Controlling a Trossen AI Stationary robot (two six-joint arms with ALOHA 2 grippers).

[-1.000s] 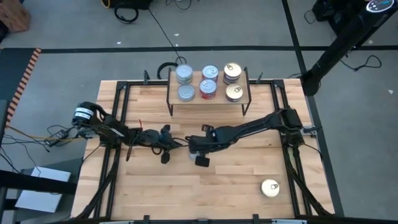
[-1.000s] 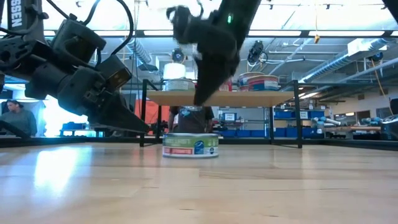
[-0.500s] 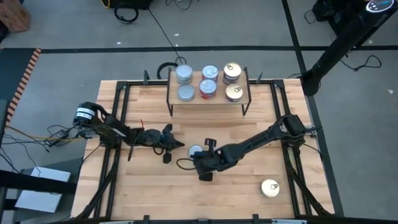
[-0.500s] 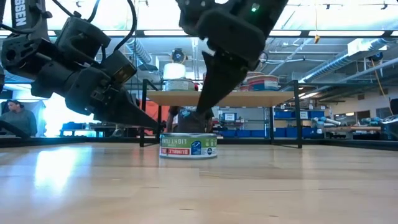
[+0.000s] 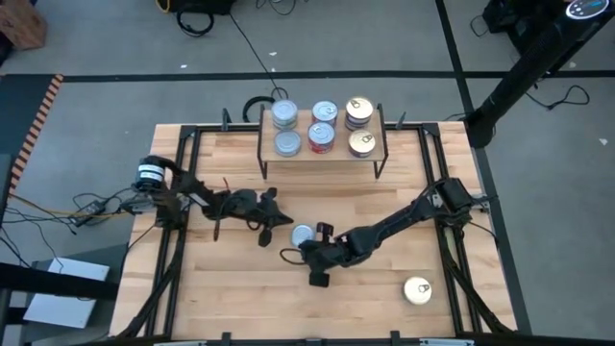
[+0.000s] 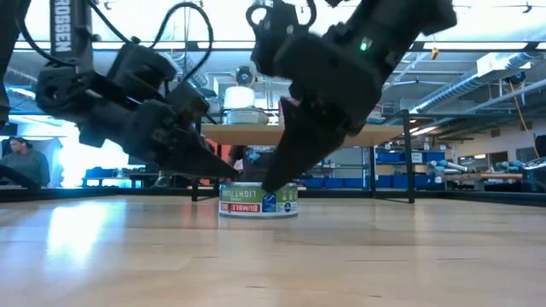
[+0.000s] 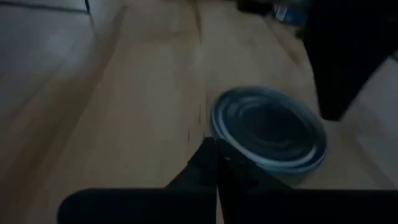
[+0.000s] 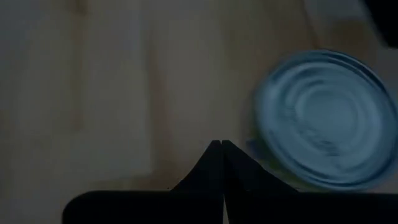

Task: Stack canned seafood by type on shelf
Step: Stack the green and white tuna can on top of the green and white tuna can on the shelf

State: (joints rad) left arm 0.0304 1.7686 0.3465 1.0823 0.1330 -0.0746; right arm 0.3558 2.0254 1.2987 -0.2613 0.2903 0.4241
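A silver-blue tin (image 5: 303, 234) stands flat on the table in front of the shelf (image 5: 322, 154), also seen in the low view (image 6: 258, 199). My left gripper (image 5: 286, 223) is shut, its tips at the tin's left side (image 7: 216, 149). My right gripper (image 5: 304, 246) is shut and slants down at the tin's near side (image 8: 221, 146). The shelf carries silver-blue tins (image 5: 285, 130) on the left, red-labelled ones (image 5: 323, 125) in the middle and gold-topped ones (image 5: 360, 127) on the right. One more gold-topped tin (image 5: 417, 290) lies at the near right. My left gripper's shut fingertips (image 7: 211, 155) stand right at the tin's side wall (image 7: 219, 127), coming nearly level from the table's left; I cannot tell whether they touch it. My right gripper's shut fingertips (image 8: 217, 152) point down beside the tin's rim (image 8: 261, 146) from the near side; whether they touch, I cannot tell.
The shelf's black wire legs (image 5: 264, 163) stand just beyond the tin. Black frame rails (image 5: 183, 192) run along both table sides. Bare wood lies between the tin and the near edge (image 5: 288, 317).
My right gripper has come from above the tin's far side toward the table's near edge and sunk, tipping less steeply down. My left gripper has slid toward the right, up to the tin. Both have stayed shut.
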